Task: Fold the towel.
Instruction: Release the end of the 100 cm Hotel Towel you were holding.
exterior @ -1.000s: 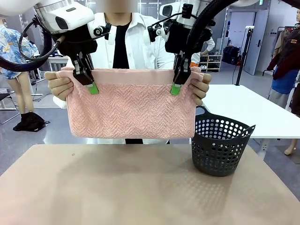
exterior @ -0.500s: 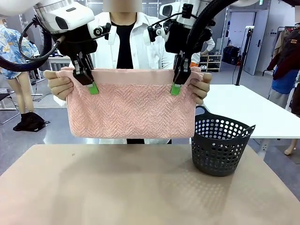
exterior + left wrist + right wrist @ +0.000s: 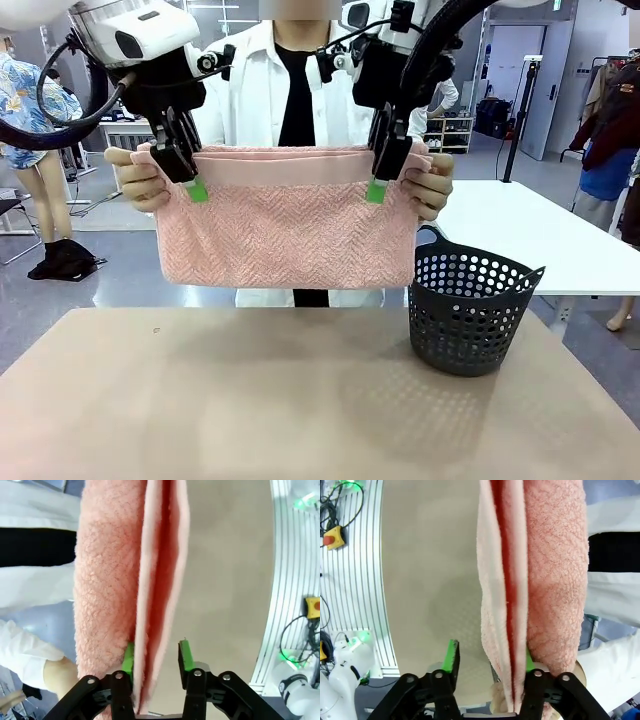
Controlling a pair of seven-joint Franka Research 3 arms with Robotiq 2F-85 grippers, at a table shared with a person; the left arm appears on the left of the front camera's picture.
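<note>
The light pink towel (image 3: pixel 290 230), folded double, hangs above the table's far edge. A person's hands (image 3: pixel 138 180) grip its two top corners. My left gripper (image 3: pixel 193 185) stands at the top band near the left corner and my right gripper (image 3: pixel 378 186) near the right corner. In the left wrist view the towel (image 3: pixel 110 580) runs between the spread fingers of the left gripper (image 3: pixel 156 657), touching one green pad with a gap to the other. In the right wrist view the towel (image 3: pixel 540 570) lies against one pad of the right gripper (image 3: pixel 490 662), which is wide open.
A dark perforated basket (image 3: pixel 465 310) stands on the tan table (image 3: pixel 250 400) at the right. A white table (image 3: pixel 540 240) is behind it. The person in a white coat stands at the far side.
Both grippers have opened and let go of the towel's top band. The person now holds the towel alone and has shifted it slightly to the right.
</note>
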